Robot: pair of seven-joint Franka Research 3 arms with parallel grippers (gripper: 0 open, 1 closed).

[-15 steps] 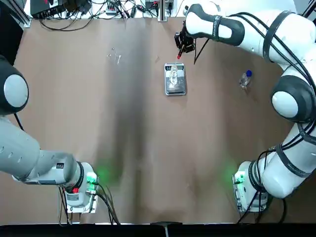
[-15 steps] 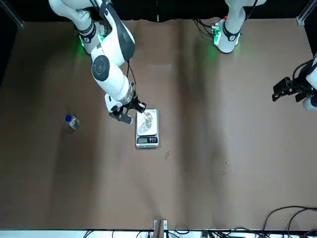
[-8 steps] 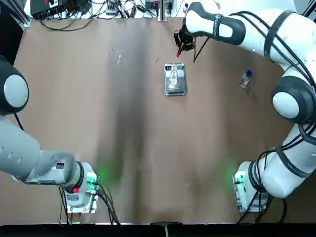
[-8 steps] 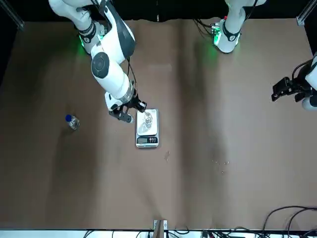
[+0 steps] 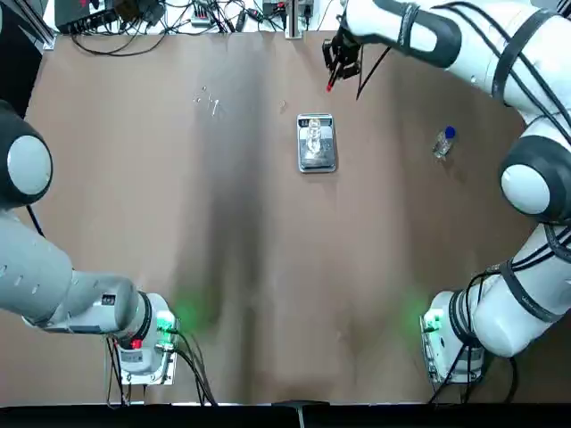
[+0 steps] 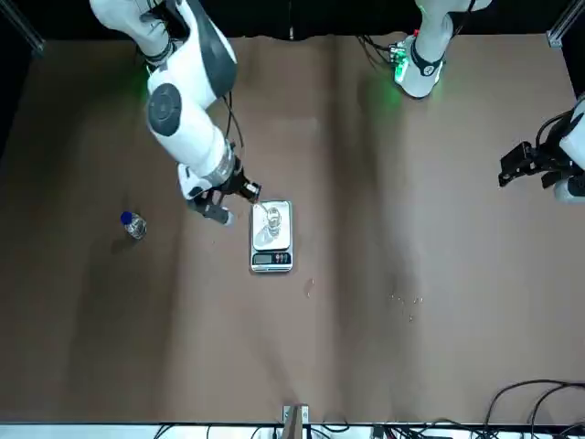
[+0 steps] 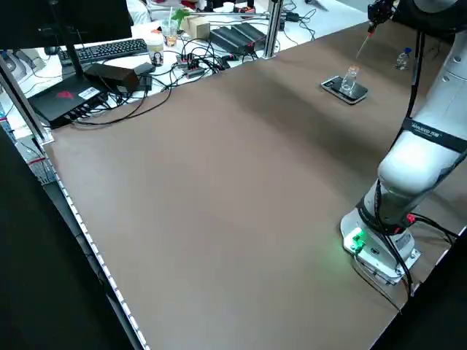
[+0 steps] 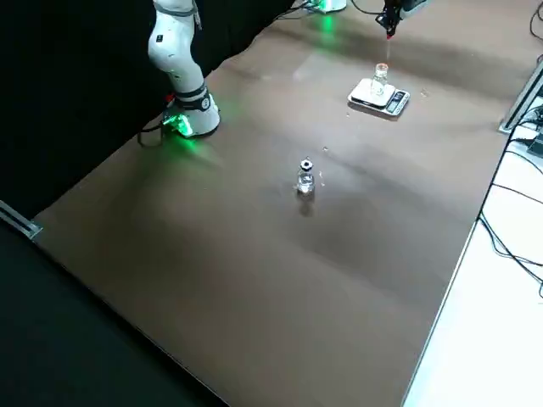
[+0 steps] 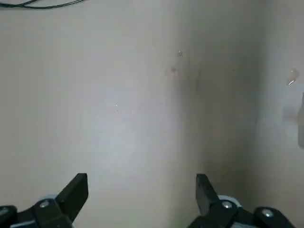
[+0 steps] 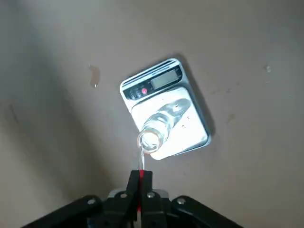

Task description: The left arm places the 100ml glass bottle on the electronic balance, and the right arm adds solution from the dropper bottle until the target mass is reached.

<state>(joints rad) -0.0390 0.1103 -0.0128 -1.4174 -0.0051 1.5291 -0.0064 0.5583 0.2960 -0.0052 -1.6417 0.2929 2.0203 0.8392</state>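
The glass bottle (image 10: 153,131) stands upright on the scale (image 10: 164,109), directly below the right gripper (image 10: 141,184), whose jaws are clenched on a red-topped dropper (image 10: 141,172) raised above the bottle's mouth. The blue-capped dropper bottle (image 5: 443,143) sits well apart on the counter (image 5: 223,232). The left gripper (image 9: 141,195) hangs far off, jaws released.

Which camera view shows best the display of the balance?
The right wrist view: it looks straight down on the balance, with display and red button clear. The top and front views show the display small. In both side views the balance is distant, its display unreadable. The left wrist view misses it.
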